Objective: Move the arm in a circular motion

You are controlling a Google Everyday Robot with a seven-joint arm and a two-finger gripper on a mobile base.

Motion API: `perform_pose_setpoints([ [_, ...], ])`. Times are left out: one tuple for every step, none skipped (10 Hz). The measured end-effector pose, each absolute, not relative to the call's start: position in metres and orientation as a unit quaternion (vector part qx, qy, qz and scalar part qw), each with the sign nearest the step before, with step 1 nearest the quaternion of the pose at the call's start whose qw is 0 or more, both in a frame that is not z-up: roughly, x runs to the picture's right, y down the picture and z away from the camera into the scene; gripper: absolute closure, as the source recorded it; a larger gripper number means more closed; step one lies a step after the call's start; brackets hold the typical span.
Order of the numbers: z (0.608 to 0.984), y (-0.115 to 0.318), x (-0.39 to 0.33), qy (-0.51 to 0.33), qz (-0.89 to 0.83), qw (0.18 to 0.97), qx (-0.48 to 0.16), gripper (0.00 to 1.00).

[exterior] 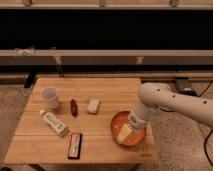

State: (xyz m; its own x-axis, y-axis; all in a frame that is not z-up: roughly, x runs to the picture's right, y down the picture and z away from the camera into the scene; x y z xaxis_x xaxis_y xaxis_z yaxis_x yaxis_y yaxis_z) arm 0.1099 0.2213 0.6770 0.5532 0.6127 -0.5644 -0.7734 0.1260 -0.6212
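The thick white arm reaches in from the right edge and bends down at a rounded joint over the right side of the wooden table. Its pale tip, the gripper, hangs over or in an orange bowl near the table's front right corner. The arm hides part of the bowl.
On the table stand a white cup, a small red object, a pale sponge-like block, a white bottle lying on its side and a dark flat bar. A low rail and dark wall run behind. A cable lies on the floor at right.
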Motion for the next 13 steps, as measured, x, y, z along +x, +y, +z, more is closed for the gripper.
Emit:
perform_pose_setpoints([
  [0.677, 0.221, 0.110, 0.085, 0.465, 0.745, -0.470, 0.28],
  [0.677, 0.221, 0.110, 0.085, 0.465, 0.745, -0.470, 0.28],
  [0.677, 0.221, 0.110, 0.085, 0.465, 0.745, -0.470, 0.28],
  [0.677, 0.221, 0.110, 0.085, 0.465, 0.745, -0.470, 0.28],
  [0.677, 0.221, 0.110, 0.085, 0.465, 0.745, -0.470, 0.28],
  [0.677, 0.221, 0.110, 0.086, 0.464, 0.746, -0.470, 0.28],
  [0.677, 0.221, 0.110, 0.087, 0.463, 0.748, -0.468, 0.28],
  [0.679, 0.217, 0.112, 0.091, 0.461, 0.753, -0.460, 0.28],
  [0.683, 0.212, 0.115, 0.094, 0.461, 0.758, -0.453, 0.28],
  [0.690, 0.202, 0.119, 0.095, 0.460, 0.765, -0.440, 0.28],
  [0.698, 0.189, 0.121, 0.092, 0.459, 0.774, -0.426, 0.28],
  [0.708, 0.175, 0.124, 0.089, 0.460, 0.782, -0.411, 0.28],
  [0.719, 0.157, 0.120, 0.083, 0.458, 0.791, -0.398, 0.28],
])
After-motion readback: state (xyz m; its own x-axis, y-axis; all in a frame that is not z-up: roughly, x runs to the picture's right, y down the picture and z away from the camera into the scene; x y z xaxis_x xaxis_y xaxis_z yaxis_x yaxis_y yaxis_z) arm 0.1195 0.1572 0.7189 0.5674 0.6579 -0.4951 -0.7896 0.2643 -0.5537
